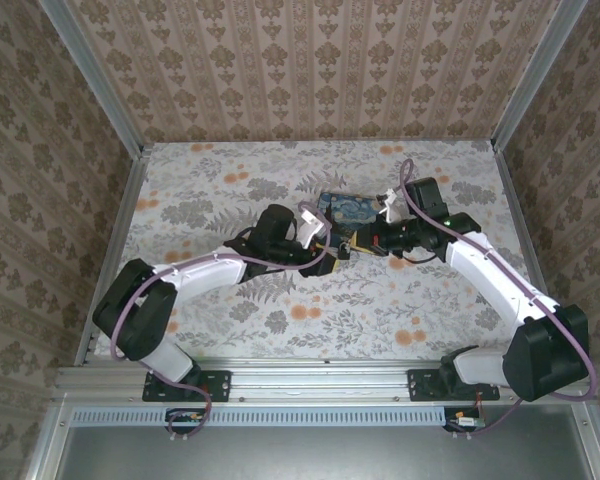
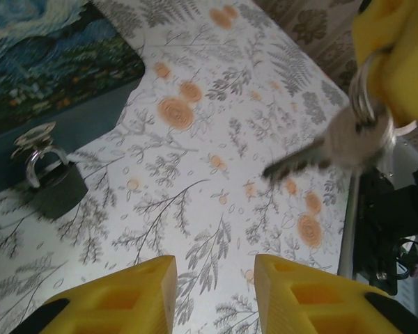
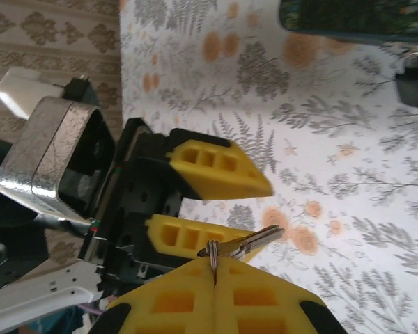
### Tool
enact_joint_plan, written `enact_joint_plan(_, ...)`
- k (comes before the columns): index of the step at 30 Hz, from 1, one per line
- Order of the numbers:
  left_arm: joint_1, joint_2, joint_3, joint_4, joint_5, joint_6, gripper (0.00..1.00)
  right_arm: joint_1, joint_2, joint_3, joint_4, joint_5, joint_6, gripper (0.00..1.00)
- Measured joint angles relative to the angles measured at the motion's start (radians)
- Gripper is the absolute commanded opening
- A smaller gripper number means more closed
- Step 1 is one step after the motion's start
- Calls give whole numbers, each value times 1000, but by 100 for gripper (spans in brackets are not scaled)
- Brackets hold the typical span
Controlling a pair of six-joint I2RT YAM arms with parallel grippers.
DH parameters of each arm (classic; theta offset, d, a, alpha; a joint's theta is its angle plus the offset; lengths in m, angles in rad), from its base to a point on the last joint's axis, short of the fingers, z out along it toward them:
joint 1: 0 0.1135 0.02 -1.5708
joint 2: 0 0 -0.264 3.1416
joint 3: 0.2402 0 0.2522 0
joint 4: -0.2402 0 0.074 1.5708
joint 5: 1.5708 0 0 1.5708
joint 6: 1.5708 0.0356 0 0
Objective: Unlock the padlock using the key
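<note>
You look down on a table (image 1: 380, 300) printed with grey ferns and orange blooms. Walls (image 1: 310, 70) of beige damask wallpaper box it in, aluminium rails (image 1: 310, 375) frame its edges, and the light is soft and even.

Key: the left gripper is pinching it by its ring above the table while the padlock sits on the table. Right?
No: the right gripper, not the left gripper, is pinching the key by its ring, as the right wrist view shows. The padlock does sit on the table.

Floral-patterned table (image 1: 200, 185); dark padlock (image 2: 59, 193) lying on it, just beside blue swirl-painted pad (image 2: 49, 62)
</note>
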Motion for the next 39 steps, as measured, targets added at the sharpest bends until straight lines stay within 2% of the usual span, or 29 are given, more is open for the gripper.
enact_joint_plan(11,3,19,2,83,57,-2,24,35,0,0,19,-43,33,0)
enact_joint_plan(15,8,18,-6,108,66,-7,15,36,0,0,19,-43,33,0)
enact_joint_plan(22,13,6,-45,133,95,-6,9,36,3,0,19,-43,33,1)
enact_joint_plan(37,13,-36,-65,171,119,-5,9,36,29,0,20,-42,33,1)
enact_joint_plan(38,16,-36,-65,172,119,-5,11,36,29,0,20,-42,33,1)
enact_joint_plan(39,18,-36,-65,174,119,-4,17,36,29,0,20,-43,33,1)
